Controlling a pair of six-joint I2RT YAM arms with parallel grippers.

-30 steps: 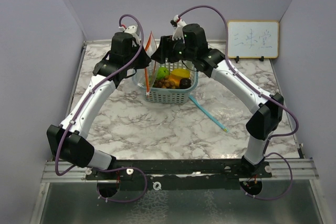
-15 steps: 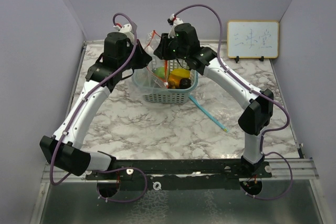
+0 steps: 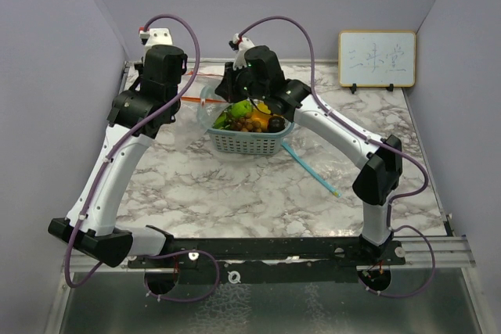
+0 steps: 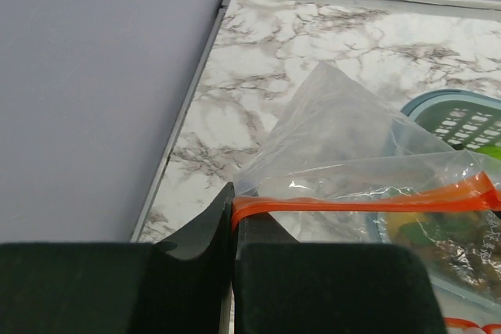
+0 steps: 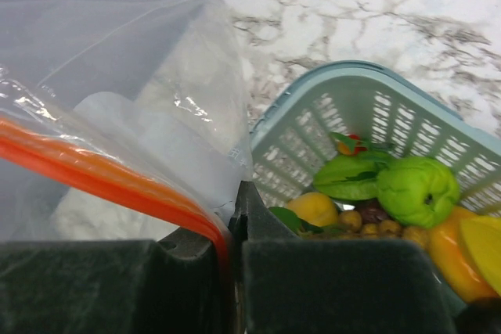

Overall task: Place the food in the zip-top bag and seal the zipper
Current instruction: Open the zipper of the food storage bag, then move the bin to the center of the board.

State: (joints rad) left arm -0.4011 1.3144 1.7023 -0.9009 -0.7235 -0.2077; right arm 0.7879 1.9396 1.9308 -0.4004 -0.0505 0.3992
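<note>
Robot-lab test cell, enclosed and staged for manipulation trials.

A marble-patterned tabletop [image 3: 235,185] is boxed in by plain lavender panels [image 3: 63,37] at left, back and right. A left arm [image 3: 109,170] and a right arm [image 3: 344,131] are bolted to an aluminium rail [image 3: 274,252] along the lower edge. A small handwritten whiteboard [image 3: 376,59] is propped at upper right, and toy fruit [image 3: 252,123] is set out at centre.
</note>
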